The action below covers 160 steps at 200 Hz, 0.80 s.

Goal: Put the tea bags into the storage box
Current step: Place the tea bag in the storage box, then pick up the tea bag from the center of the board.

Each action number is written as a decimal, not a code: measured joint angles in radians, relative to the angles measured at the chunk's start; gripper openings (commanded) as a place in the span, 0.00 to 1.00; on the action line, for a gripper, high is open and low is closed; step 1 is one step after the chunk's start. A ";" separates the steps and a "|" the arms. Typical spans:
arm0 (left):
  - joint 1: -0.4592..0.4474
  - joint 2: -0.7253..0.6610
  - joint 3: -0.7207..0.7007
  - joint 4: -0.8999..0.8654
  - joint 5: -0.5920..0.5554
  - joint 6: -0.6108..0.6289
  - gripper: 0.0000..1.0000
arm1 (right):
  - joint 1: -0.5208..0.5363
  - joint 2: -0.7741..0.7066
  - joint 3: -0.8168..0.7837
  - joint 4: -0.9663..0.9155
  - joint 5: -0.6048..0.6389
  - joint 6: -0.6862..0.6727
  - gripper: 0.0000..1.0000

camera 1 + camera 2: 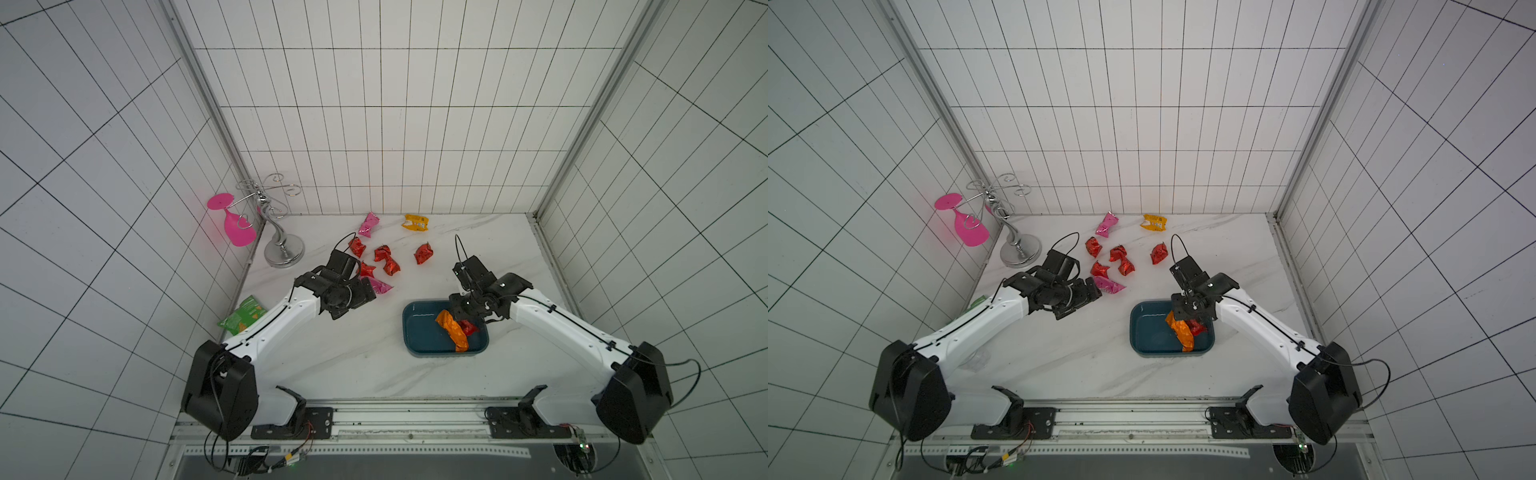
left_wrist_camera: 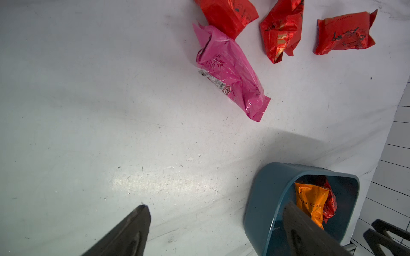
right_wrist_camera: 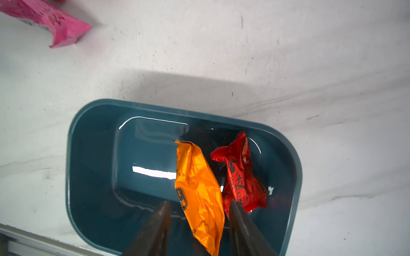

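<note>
Table point(image 1: 357, 357): white marble top. Storage box point(image 3: 93, 155) sits on it toward my R side, upright. In it, an orange tea bag point(image 3: 199, 190) and a red one point(image 3: 241, 175), side by side on the floor of the box.

My R gripper point(image 3: 199, 206) hangs over the box, fingers parted, orange bag below them, loose. My L gripper point(image 2: 217, 204) is spread wide above bare table beside the box, holding nothing.

Rest of the bags on the table behind: pink one point(image 2: 230, 71) nearest my L gripper, red cluster point(image 1: 384, 259) past it, another pink point(image 1: 368, 223) and a yellow point(image 1: 415, 222) by the back wall.
</note>
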 measured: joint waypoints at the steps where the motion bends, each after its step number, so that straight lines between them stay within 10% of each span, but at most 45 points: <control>1: 0.000 0.000 0.000 0.000 0.000 0.000 0.96 | 0.000 0.001 0.003 0.000 0.000 0.000 0.51; 97: 0.147 0.119 0.130 -0.020 0.060 0.117 0.97 | -0.146 0.588 0.599 0.040 -0.043 -0.003 0.53; 160: 0.175 0.082 0.105 -0.069 0.079 0.186 0.97 | -0.251 0.903 0.919 0.066 -0.160 0.032 0.80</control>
